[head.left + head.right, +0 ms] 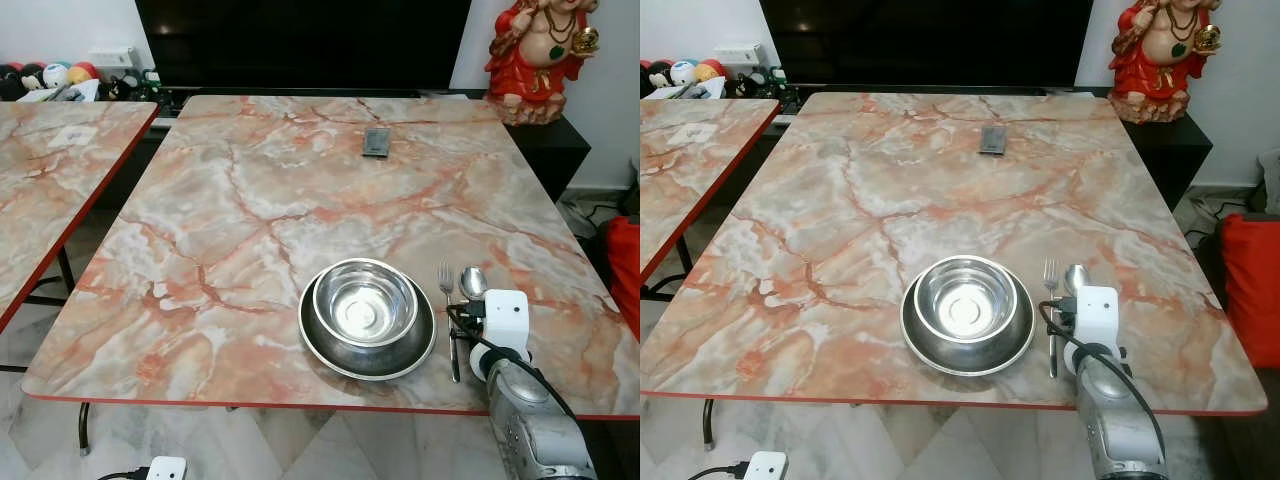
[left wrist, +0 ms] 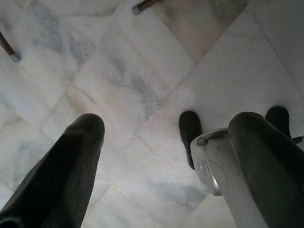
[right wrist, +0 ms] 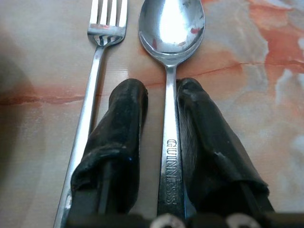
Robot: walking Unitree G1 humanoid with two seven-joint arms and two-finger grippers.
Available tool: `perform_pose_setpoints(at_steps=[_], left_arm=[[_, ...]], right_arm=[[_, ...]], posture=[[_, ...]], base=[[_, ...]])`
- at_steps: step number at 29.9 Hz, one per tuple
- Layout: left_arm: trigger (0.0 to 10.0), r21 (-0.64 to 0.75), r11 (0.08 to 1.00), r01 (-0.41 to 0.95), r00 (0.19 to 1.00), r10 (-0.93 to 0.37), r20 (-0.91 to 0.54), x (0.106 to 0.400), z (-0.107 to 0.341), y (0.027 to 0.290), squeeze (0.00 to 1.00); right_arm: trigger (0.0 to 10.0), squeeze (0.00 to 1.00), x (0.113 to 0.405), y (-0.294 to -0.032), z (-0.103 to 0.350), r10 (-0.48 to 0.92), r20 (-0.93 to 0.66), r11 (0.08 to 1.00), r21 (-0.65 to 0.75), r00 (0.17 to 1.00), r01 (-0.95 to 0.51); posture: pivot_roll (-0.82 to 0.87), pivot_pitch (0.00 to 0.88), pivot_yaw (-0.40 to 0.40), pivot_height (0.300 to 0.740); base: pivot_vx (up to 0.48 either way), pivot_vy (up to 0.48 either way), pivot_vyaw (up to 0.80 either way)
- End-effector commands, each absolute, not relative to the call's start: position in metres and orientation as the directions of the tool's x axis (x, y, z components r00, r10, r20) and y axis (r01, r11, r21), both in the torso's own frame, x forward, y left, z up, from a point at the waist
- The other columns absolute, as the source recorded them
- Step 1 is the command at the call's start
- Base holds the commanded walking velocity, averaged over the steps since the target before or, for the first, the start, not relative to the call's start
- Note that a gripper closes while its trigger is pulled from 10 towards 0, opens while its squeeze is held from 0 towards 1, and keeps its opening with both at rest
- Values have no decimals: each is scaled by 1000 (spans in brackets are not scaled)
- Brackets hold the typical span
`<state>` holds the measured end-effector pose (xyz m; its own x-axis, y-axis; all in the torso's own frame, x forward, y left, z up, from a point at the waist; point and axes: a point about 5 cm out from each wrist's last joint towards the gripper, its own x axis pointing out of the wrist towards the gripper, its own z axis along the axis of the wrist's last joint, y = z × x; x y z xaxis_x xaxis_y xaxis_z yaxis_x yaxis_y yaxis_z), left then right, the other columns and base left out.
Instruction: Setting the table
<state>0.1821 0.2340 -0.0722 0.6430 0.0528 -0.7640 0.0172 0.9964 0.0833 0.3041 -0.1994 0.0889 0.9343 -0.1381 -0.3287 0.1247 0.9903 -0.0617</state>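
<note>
Head views: on the marble surface [image 1: 250,200], a steel bowl [image 1: 365,303] sits inside a steel plate [image 1: 368,345]; just right of the plate lie a fork [image 1: 449,310] and spoon [image 1: 472,284].

Right wrist view: the right gripper [image 3: 161,90], jaws straddling the spoon's handle, one finger between spoon and fork.

Left wrist view: the left gripper [image 2: 168,128], jaws released, hangs over the floor [image 2: 118,71].

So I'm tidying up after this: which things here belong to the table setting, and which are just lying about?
Table setting:
- shiny steel bowl in the wide steel plate
- steel fork
- steel spoon between the right hand's fingers

Lying about:
- small dark remote
- red statue
</note>
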Motion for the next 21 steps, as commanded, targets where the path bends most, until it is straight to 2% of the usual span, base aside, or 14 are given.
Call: perform_pose_setpoints(at_steps=[1, 8, 12, 17, 21], left_arm=[[10000, 85, 996, 19, 619, 55, -783, 175, -75, 237, 0], [10000, 84, 996, 19, 620, 55, -783, 175, -75, 237, 0], [10000, 84, 996, 19, 620, 54, -783, 176, -75, 237, 0], [10000, 84, 996, 19, 620, 55, -783, 175, -75, 237, 0], [10000, 85, 996, 20, 620, 54, -783, 175, -75, 237, 0]], right_arm=[[10000, 0, 300, -200, 80, -148, -368, 989, -76, 918, 129], [10000, 0, 295, -202, 73, -183, -412, 982, -115, 893, 149], [10000, 0, 294, -202, 69, -189, -436, 982, -92, 880, 166], [10000, 0, 292, -200, 66, -170, -469, 962, 110, 867, 248], [10000, 0, 292, -203, 66, -185, -478, 947, 148, 859, 287]], posture=[[-19, 123, 16, 740], [-20, 123, 16, 740], [-20, 123, 16, 740], [-20, 123, 17, 740], [-21, 123, 17, 740]], base=[[0, 0, 0], [0, 0, 0], [0, 0, 0], [0, 0, 0], [0, 0, 0]])
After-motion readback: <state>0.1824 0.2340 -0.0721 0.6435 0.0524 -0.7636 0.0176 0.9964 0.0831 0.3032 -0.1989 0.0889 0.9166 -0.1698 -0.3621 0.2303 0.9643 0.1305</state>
